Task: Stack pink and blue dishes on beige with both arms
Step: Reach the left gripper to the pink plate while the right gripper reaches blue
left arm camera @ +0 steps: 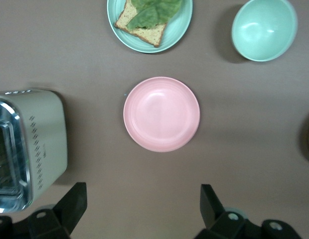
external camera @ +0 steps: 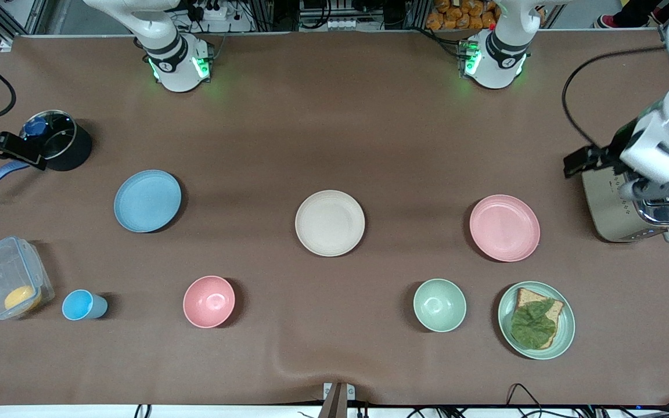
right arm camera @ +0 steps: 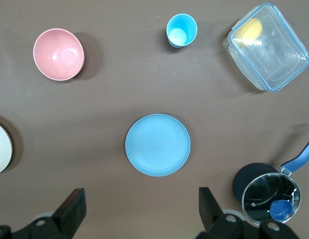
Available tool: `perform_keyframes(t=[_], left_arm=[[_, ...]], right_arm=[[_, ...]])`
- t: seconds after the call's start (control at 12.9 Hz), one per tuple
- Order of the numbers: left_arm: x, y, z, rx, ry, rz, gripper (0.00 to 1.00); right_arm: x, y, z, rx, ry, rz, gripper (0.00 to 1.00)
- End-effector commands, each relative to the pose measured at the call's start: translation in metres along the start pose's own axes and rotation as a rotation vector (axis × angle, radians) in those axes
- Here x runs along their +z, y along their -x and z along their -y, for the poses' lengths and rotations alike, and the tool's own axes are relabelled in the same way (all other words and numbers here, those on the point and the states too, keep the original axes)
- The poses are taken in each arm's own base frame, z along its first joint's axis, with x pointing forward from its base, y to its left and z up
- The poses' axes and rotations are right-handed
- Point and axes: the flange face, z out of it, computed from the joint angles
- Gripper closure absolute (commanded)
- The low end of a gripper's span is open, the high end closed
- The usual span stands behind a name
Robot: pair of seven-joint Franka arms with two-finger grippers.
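The cream-beige plate [external camera: 330,223] lies in the middle of the table. The light blue plate [external camera: 147,201] lies toward the right arm's end, and the pale pink plate [external camera: 504,227] toward the left arm's end. All three are bare and apart. High over the table by the toaster, my left gripper [left arm camera: 143,209] is open and holds nothing; the pink plate [left arm camera: 161,114] shows past its fingers. My right gripper [right arm camera: 142,211] is also open and empty, up by the black pot, with the blue plate [right arm camera: 158,145] below it.
A toaster [external camera: 630,220] stands at the left arm's end. Nearer the front camera are a green plate [external camera: 567,337] with bread and lettuce, a green bowl [external camera: 439,305], a pink bowl [external camera: 209,301], a blue cup [external camera: 82,305] and a clear container [external camera: 6,278]. A lidded pot [external camera: 61,145] stands at the right arm's end.
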Motion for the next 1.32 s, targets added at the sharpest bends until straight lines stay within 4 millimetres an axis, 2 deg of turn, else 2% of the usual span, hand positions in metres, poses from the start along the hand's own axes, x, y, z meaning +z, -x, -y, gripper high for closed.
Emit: perform_keyframes(t=[0.0, 0.15, 0.23, 0.31, 0.39, 0.46, 0.62, 0.7, 0.85, 1.01, 1.24], left_arm=[[0.073, 0.003, 0.013, 0.006, -0.011, -0.036, 0.00], [0.125, -0.004, 0.028, -0.017, -0.003, -0.020, 0.00], [0.144, -0.006, 0.028, -0.018, -0.002, 0.007, 0.00], [0.160, -0.010, 0.036, -0.025, -0.007, 0.025, 0.00], [0.180, -0.014, 0.053, -0.047, -0.010, 0.034, 0.00], [0.200, -0.016, 0.058, -0.057, -0.003, 0.037, 0.00], [0.238, -0.021, 0.061, -0.065, 0.007, 0.058, 0.00], [0.252, -0.023, 0.070, -0.083, 0.014, 0.057, 0.00], [0.284, -0.028, 0.073, -0.096, 0.027, 0.050, 0.00], [0.304, -0.031, 0.081, -0.111, 0.036, 0.049, 0.00], [0.329, -0.031, 0.078, -0.106, 0.041, 0.066, 0.02]], right_arm=[[-0.002, -0.003, 0.003, -0.008, -0.014, 0.003, 0.00], [0.009, -0.008, -0.002, 0.002, -0.013, 0.023, 0.00], [0.017, -0.012, -0.005, 0.006, -0.011, 0.041, 0.00], [0.024, -0.012, -0.010, 0.014, -0.009, 0.064, 0.00], [0.036, -0.013, -0.017, 0.022, -0.010, 0.096, 0.00], [0.049, -0.014, -0.029, 0.022, -0.012, 0.119, 0.00], [0.085, -0.020, -0.050, -0.005, -0.020, 0.132, 0.00], [0.105, -0.022, -0.057, -0.022, -0.023, 0.130, 0.00], [0.153, -0.021, -0.079, -0.049, -0.041, 0.139, 0.00], [0.195, -0.019, -0.096, -0.077, -0.087, 0.132, 0.00], [0.259, -0.017, -0.124, -0.120, -0.128, 0.128, 0.00]])
